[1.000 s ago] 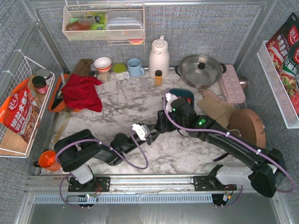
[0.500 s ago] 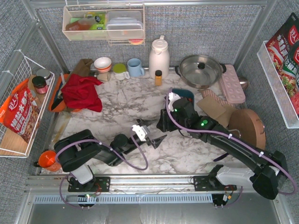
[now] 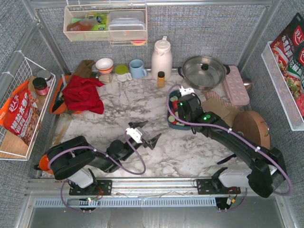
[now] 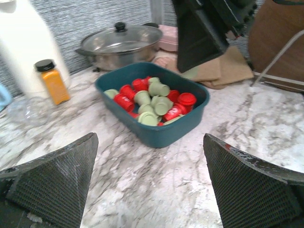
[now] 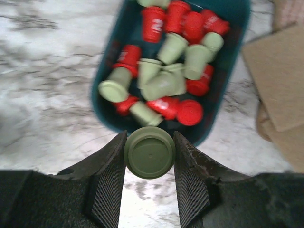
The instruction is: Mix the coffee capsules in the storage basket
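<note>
coffee capsules (image 5: 164, 76) blurred; held green capsule (image 5: 149, 152) hides storage basket's (image 5: 124, 38) near rim.

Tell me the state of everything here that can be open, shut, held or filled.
left gripper: open, empty.
right gripper: shut on a green capsule.
storage basket: holds red and green coffee capsules, jumbled together.
pot: lid on.
orange bottle: upright, capped.
white jug: upright, lid on.
</note>
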`<state>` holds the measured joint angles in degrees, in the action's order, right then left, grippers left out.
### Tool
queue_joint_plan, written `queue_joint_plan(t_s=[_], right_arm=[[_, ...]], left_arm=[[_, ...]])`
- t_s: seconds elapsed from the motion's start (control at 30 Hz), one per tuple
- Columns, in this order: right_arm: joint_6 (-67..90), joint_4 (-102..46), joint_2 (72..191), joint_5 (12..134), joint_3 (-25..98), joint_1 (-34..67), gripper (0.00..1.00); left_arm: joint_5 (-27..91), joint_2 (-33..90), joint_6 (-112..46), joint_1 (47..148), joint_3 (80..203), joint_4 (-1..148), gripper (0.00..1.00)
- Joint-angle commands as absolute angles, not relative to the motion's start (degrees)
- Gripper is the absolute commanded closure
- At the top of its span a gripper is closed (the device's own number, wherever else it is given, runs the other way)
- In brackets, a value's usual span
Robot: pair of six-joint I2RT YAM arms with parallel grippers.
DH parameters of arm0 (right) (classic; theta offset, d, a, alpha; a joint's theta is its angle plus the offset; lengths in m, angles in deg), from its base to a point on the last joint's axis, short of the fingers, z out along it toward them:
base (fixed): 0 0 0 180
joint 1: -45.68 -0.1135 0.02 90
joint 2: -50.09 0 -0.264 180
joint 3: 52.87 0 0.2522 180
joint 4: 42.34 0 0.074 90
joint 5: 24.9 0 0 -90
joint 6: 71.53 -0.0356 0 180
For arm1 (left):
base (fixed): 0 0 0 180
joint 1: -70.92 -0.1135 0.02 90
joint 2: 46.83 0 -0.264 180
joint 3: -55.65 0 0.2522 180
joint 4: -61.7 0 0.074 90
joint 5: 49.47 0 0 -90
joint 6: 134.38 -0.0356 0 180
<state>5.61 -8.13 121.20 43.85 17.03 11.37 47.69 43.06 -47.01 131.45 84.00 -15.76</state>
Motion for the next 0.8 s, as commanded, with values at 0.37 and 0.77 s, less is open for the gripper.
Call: queue_joint_plan(t_s=[0.37, 0.77], right_arm=[[2.26, -7.51, 135.95, 54.9, 20.6, 21.95, 0.41], [3.0, -5.35, 131.39, 51.53, 19.82, 23.45, 0.01]], left_arm=[[72.49, 37.76, -48.04, 131.39, 78.53, -18.45, 0.01], [74.9, 37.07, -48.87, 131.39, 78.06, -18.34, 0.01]])
